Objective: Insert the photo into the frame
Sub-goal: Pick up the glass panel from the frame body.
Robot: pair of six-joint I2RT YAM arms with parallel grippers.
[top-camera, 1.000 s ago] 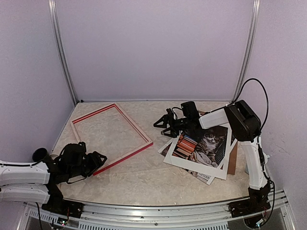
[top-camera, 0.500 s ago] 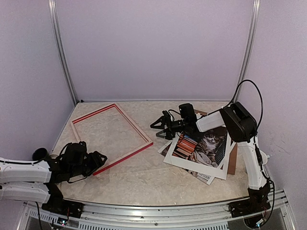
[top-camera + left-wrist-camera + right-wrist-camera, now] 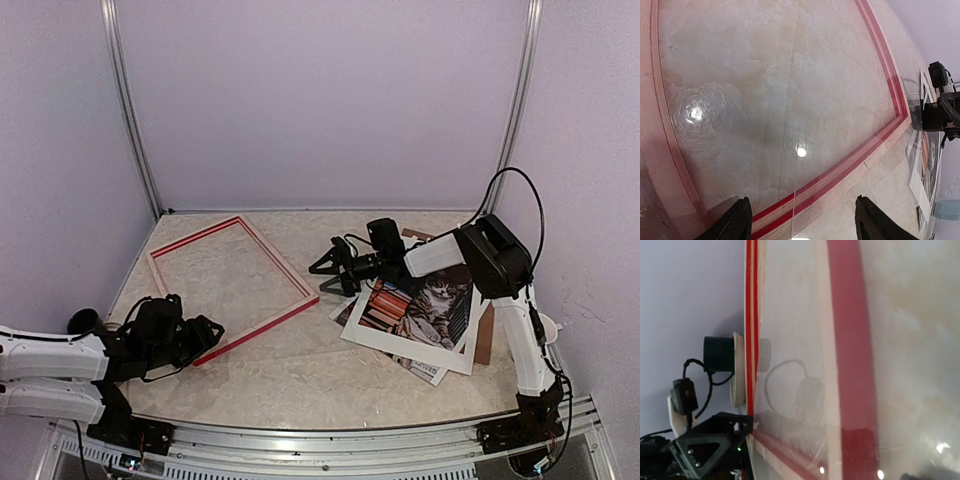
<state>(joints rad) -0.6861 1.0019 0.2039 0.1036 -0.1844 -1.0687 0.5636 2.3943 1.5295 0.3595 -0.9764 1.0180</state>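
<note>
Red frame [image 3: 260,326] lies flat at left; photo [image 3: 432,300] sits in the right pile, well apart. Right gripper [image 3: 332,272] hovers between them, jaws wide, empty; left gripper [image 3: 203,335] gapes at the frame's near corner. Next, I judge: pinch the frame's right corner.

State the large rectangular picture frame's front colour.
Red, pale wood edges; the frame shows best in top external.

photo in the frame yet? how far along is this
Nothing done yet: the photo lies with the white mat at the right, the frame apart at the left with table showing through it. In hand: right gripper open and empty between them; left gripper open by the frame's near corner. Left: grasp the photo and carry it into the frame.
</note>
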